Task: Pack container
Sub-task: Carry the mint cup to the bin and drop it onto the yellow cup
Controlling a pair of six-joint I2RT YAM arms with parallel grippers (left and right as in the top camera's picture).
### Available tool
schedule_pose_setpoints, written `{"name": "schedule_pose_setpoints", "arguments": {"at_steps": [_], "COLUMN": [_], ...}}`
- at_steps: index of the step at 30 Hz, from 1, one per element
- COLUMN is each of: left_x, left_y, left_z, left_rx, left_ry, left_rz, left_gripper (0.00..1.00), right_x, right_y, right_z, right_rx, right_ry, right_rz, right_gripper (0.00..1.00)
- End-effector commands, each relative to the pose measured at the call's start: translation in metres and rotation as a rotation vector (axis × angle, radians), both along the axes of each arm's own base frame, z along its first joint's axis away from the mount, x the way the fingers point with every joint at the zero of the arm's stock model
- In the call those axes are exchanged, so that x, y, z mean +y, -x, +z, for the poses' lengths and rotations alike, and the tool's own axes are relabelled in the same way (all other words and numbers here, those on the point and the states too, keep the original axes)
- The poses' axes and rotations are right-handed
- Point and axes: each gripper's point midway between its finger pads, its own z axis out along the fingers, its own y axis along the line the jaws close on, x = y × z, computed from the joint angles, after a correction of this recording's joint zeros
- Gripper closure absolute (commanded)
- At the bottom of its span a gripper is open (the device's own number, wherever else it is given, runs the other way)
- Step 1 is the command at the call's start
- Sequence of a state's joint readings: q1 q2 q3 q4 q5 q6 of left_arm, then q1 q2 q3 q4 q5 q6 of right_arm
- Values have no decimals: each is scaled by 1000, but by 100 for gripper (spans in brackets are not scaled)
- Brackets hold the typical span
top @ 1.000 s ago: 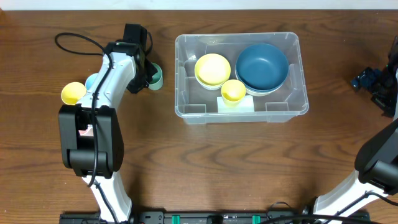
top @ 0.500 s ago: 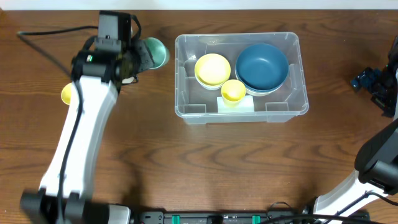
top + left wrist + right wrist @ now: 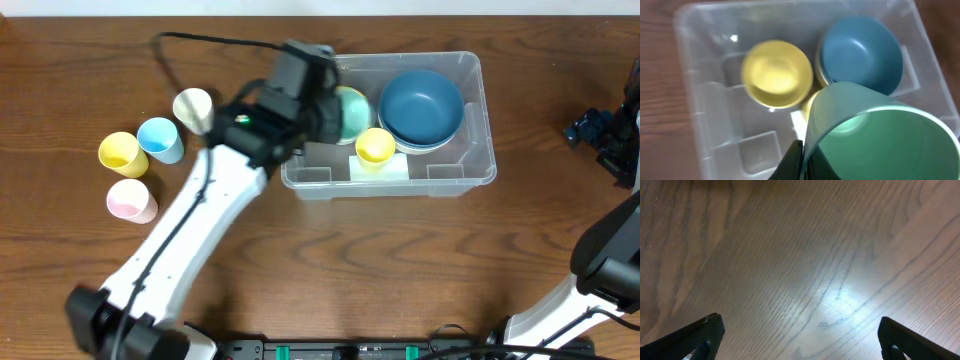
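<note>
Packing is partway: the container [image 3: 488, 120], centre-right on the surface, holds a blue bowl [image 3: 421, 106], yellow bowl [image 3: 777, 74] and yellow cup [image 3: 375, 146], the left claw [image 3: 333, 114] pinches a green cup [image 3: 880, 145] above it, four cups [image 3: 160, 139] wait outside, and the right claw [image 3: 800, 330] hangs spread, empty.

We looked straight down on the whole table [image 3: 330, 270] from overhead. Our left wrist camera hung close above the container [image 3: 695, 125], also in the overhead view; our right wrist camera faced the table, close up.
</note>
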State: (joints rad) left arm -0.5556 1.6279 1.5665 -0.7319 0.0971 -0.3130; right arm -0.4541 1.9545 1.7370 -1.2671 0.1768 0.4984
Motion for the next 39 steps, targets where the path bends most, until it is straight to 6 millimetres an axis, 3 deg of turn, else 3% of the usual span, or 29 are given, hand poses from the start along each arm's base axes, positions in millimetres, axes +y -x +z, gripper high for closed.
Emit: {"name": "schedule_pose_setpoints", "arguments": {"at_steps": [1,11,25,26,29,31,39], "left_x": [-20,-32,-29,-29,-29,-30,-31], "left_y": [2,1,-8,-8,-9,-10,-16], "left_z": [-18,-65,-63,-63,-62,-62,-58], "left_rx": [20,94,56,55,51,46,16], "left_ry": [-31,-118,-136,-136,-134,-131,-131], "left_rz": [-52,-65,-38,-38,-37,-37,-52], "left_gripper": [94,94,94,89,50,36,34], "right_x": [-1,-1,-1,-1,-1,-1,-1], "right_y": [2,2,1,1,1,1,1], "right_z": [1,1,1,1,1,1,1], "right_rx": [1,1,1,1,1,1,1], "right_ry": [13,13,13,13,13,13,13], "right_rz": [-21,-21,-19,-19,-19,-19,-19], "right_gripper": [1,1,1,1,1,1,1]}}
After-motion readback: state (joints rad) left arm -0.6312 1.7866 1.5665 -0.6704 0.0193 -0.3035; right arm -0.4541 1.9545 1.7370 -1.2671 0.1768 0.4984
